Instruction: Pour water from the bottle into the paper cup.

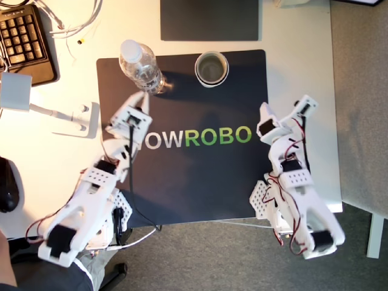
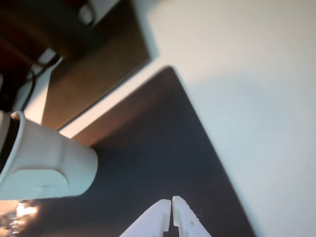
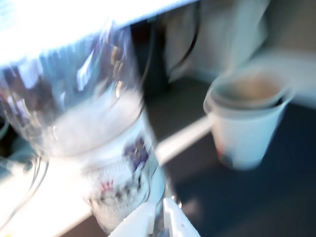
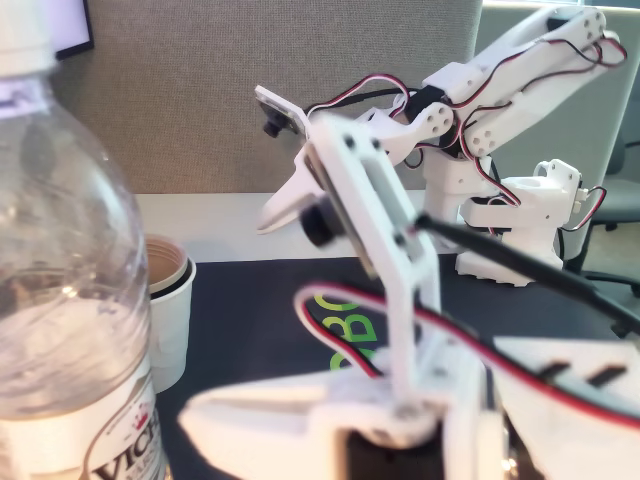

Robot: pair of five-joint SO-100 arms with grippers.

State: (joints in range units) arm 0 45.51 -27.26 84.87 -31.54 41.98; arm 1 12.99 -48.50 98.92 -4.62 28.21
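The bottle (image 1: 140, 65) stands upright on the black mat (image 1: 182, 188), capped, with water (image 4: 70, 370) filling its lower part. The paper cup (image 1: 211, 68) stands upright to the bottle's right in the exterior view, a short gap away. My second gripper (image 1: 141, 97) is shut and points at the bottle's base from just in front; its fingertips (image 3: 148, 219) are close to the bottle (image 3: 98, 138) and hold nothing. My first gripper (image 1: 264, 109) is shut and empty, low over the mat near its right edge in the exterior view. The cup (image 2: 44, 163) lies well ahead of it.
A keyboard (image 1: 21, 39), loose cables and a white stand (image 1: 66, 115) lie at the exterior view's left, with a dark mouse (image 1: 7, 185) below them. A second dark pad (image 1: 209, 18) lies beyond the mat. The table ends at the exterior view's right (image 1: 336, 121).
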